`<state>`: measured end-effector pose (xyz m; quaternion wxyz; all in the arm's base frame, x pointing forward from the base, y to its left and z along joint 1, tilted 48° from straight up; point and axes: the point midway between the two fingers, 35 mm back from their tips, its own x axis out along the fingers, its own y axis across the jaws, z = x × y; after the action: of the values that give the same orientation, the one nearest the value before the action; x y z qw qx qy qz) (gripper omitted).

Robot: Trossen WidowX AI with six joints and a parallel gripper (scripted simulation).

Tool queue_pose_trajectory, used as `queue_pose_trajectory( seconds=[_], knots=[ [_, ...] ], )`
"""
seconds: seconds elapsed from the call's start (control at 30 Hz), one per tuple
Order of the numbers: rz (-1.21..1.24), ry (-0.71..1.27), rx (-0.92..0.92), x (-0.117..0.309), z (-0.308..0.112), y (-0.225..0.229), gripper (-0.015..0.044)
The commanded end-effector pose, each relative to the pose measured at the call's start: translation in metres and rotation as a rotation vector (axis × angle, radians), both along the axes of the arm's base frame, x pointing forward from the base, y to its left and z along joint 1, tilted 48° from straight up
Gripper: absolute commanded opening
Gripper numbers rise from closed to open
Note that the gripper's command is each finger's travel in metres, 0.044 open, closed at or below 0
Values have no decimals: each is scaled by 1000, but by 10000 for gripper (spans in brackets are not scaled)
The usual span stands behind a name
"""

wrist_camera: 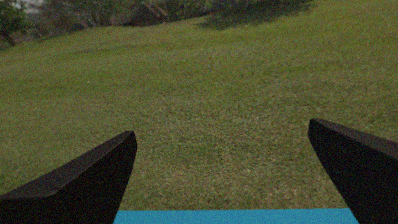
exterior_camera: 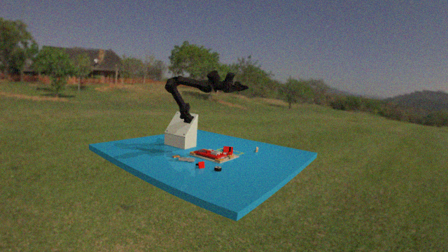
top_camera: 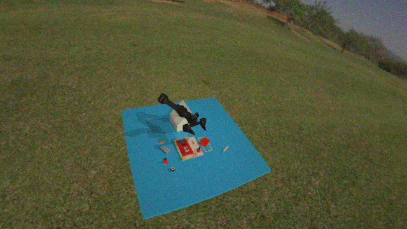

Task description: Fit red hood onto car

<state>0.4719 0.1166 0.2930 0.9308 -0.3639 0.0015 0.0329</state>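
Note:
The hood (top_camera: 204, 142) (exterior_camera: 228, 150) is a small red shell at the yellow outline (top_camera: 208, 151), beside the jig; its holes are too small to make out. The red chassis (top_camera: 182, 149) (exterior_camera: 202, 152) sits in the pale jig (top_camera: 198, 155) (exterior_camera: 224, 160). The light engine block (top_camera: 186, 148) (exterior_camera: 215, 152) shows on the deck; the pegs cannot be made out. My gripper (top_camera: 200, 131) (wrist_camera: 220, 132) is wide open and empty, high above the table and well clear of the hood, pointing outward in the exterior view. The wrist view shows neither hood nor car.
A grey piece (top_camera: 165, 149) (exterior_camera: 186, 159), an orange-brown piece (top_camera: 162, 142) (exterior_camera: 176, 156), a red-and-black piece (top_camera: 165, 161) (exterior_camera: 201, 164) and a wheel (top_camera: 172, 168) (exterior_camera: 218, 169) lie around the jig. A tan peg (top_camera: 226, 148) (exterior_camera: 257, 149) lies beyond the hood. The white arm base (exterior_camera: 180, 136) stands behind.

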Motion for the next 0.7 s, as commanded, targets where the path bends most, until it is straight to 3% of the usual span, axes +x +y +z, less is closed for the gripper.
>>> queue_pose_trajectory(
  seconds=[0.0, 0.33, 0.67],
  knots=[
    [-86, 231, 197, 13, -76, 2, 440],
    [-376, 546, 487, 3, -203, -6, 440],
    [-780, 685, 698, -37, -305, -27, 440]
  ],
)
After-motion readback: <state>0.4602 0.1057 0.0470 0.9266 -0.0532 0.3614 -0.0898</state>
